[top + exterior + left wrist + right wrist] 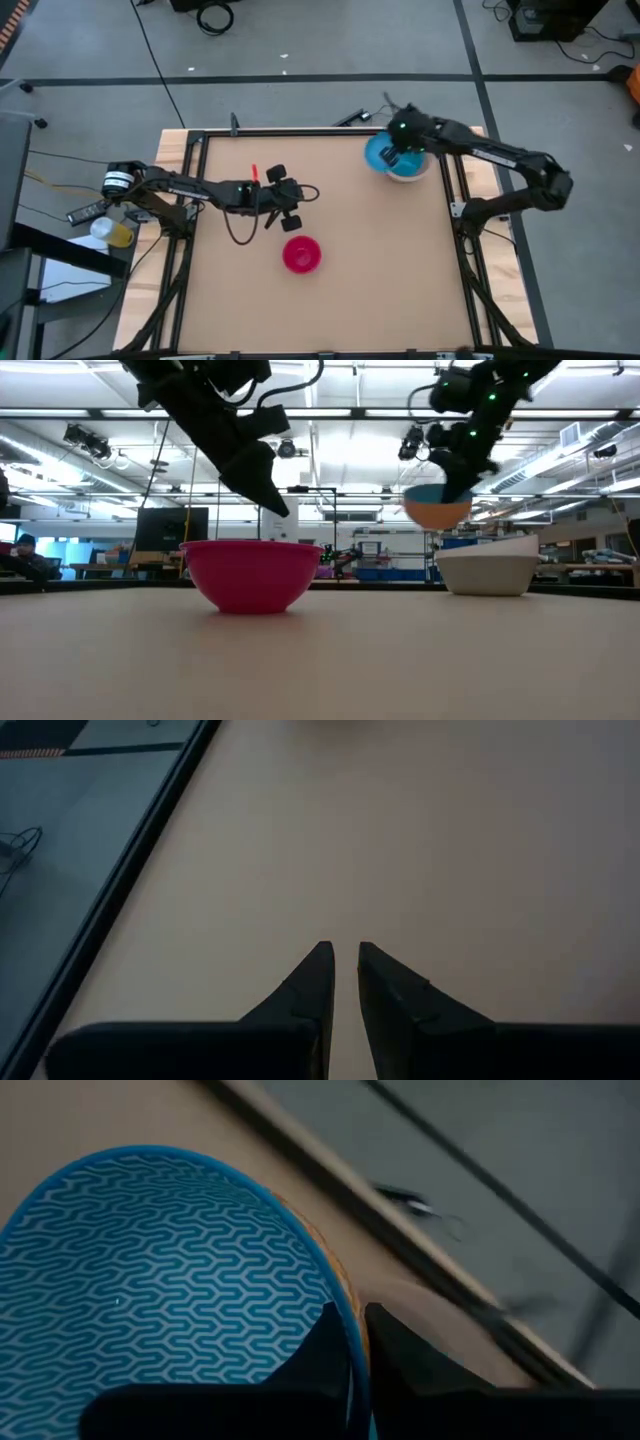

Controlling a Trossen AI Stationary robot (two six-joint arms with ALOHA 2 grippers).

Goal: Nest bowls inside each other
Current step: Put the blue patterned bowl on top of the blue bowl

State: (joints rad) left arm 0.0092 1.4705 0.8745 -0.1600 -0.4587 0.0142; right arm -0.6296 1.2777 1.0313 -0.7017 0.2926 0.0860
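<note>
A magenta-red bowl (302,253) (250,573) stands on its base near the table's middle. At the far right a grey-white bowl (488,572) (418,172) stands on its base. Just above it hangs a peach-orange bowl (437,512) with a blue bowl (383,155) (150,1280) nested inside, and my right gripper (400,152) (355,1325) is shut on their rim. My left gripper (300,195) (345,955) hangs shut over the table, just beyond the magenta bowl, with nothing between its fingers. My right gripper pinches the rim of the nested blue and peach-orange bowls (345,1305), with one finger inside the blue bowl and one outside the orange wall. The fingers slant down from above. The pair hangs lifted clear, tilted, above the grey-white bowl.
Black rails (455,190) frame the brown tabletop. A yellowish object (115,232) lies off the table's left edge. Open tabletop lies on the near side around the magenta bowl.
</note>
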